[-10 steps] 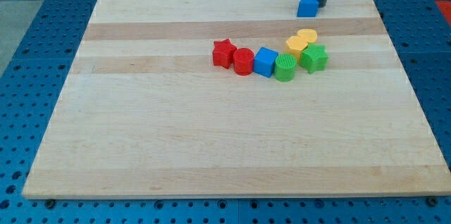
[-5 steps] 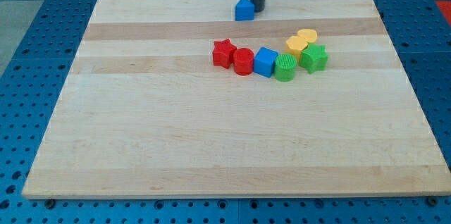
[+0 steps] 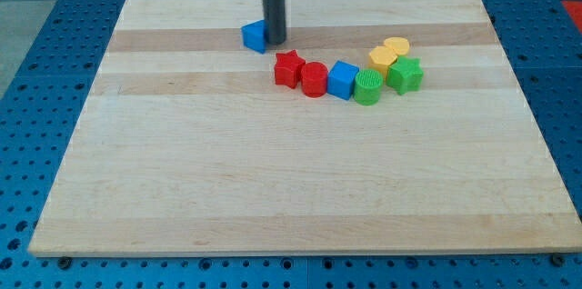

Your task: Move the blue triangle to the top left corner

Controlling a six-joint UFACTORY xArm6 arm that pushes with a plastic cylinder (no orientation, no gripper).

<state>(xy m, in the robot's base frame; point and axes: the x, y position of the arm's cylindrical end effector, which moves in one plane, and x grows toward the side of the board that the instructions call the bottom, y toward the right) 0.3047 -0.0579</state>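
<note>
The blue triangle (image 3: 254,35) lies on the wooden board (image 3: 182,171) near the view's top, left of centre. My tip (image 3: 275,41) stands right against its right side, touching it. The rod rises straight up out of the view's top. The board's top left corner is well to the left of the triangle.
A curved row of blocks lies just right of and below my tip: a red star (image 3: 289,68), a red cylinder (image 3: 314,79), a blue cube (image 3: 342,80), a green cylinder (image 3: 368,86), a green star (image 3: 406,75) and two yellow blocks (image 3: 389,53).
My tip and the blue triangle have slid left along the top of the board and a little downward, from the top right to left of centre. The other blocks have not moved.
</note>
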